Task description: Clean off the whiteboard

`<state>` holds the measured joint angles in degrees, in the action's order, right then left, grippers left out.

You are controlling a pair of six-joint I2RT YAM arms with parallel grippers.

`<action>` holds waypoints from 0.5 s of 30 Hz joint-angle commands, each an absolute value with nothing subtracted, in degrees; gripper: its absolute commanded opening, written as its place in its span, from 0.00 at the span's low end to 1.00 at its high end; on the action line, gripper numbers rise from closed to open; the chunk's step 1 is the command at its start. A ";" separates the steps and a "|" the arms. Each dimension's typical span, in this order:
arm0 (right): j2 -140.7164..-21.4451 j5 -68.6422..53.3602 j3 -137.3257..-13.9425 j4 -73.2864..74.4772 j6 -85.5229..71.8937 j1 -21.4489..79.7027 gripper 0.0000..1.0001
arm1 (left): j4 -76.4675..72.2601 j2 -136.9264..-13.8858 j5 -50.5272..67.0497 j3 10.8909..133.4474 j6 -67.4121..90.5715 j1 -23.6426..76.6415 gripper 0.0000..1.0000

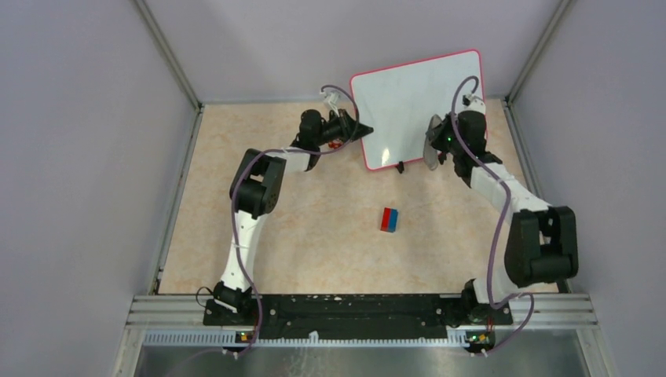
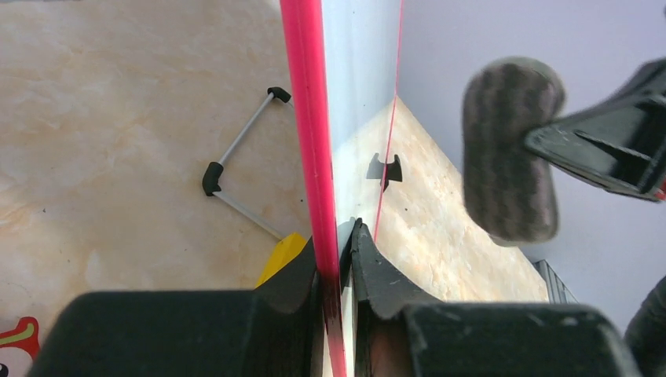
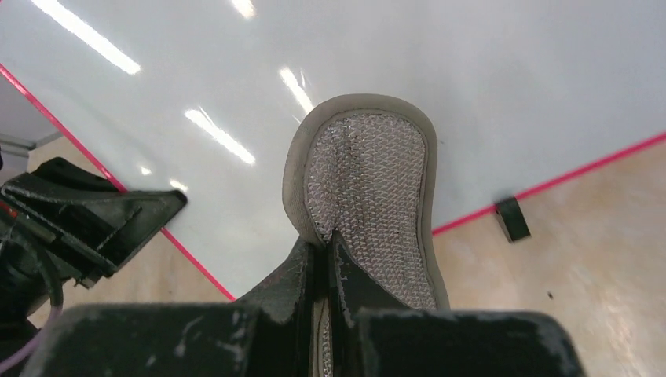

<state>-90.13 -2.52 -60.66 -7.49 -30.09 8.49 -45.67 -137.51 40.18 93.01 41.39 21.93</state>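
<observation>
Whiteboard [image 1: 416,102] stands upright, glossy white, with thin pink frame.

in the upper right of the frame you see the whiteboard [image 1: 416,102] standing tilted on the table [image 1: 314,236], its face glossy white inside a thin pink frame, with a bright glare spot near its lower left corner. your left gripper [image 1: 363,129] reaches in from the left and is closed on the board's left edge, while your right gripper [image 1: 437,143] sits at the board's lower right edge, pinching a grey pad [image 1: 430,146]. just below centre, well apart from both arms, a red and blue block [image 1: 389,219] lies on the table.
</observation>
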 commanded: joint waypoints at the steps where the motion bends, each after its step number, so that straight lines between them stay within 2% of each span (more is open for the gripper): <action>1: -80.23 1.84 -52.27 1.28 -28.14 9.03 0.00 | -39.17 -136.34 36.68 89.86 33.75 19.96 0.00; 6: -72.81 2.20 -44.34 11.84 -28.25 9.17 0.00 | -38.41 -135.54 37.08 89.65 34.58 19.51 0.10; 9: -68.89 0.41 -41.92 18.11 -27.78 9.41 0.00 | -38.32 -135.25 37.48 89.66 35.57 19.33 0.27; 11: -65.67 0.27 -40.26 20.73 -27.22 9.94 0.00 | -38.40 -134.75 37.35 89.31 35.45 19.29 0.31; 15: -63.45 -0.90 -38.92 24.90 -26.13 10.22 0.00 | -39.77 -132.81 36.32 86.82 34.92 19.33 0.49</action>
<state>-66.65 0.38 -38.81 19.88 -28.01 9.52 -43.18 -135.92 38.98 90.19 38.50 20.64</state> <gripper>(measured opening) 0.023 0.442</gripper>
